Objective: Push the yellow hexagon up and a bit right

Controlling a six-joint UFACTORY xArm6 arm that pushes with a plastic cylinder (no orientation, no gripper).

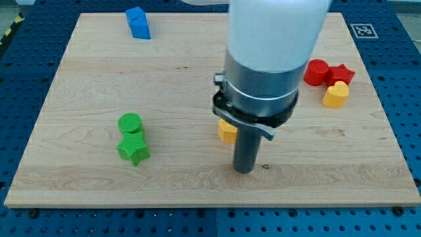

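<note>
Down at the view's bottom centre, my tip (244,170) rests on the wooden board (79,178), holding nothing, just right of and below the yellow hexagon (227,131).
From the left I see a green cylinder (130,123) touching a green star (133,150), two touching blue blocks (138,23) up top, then the yellow hexagon partly hidden behind the arm, its facing unclear, then a red cylinder (317,72), red star (341,74) and yellow heart (335,95) clustered at right.
</note>
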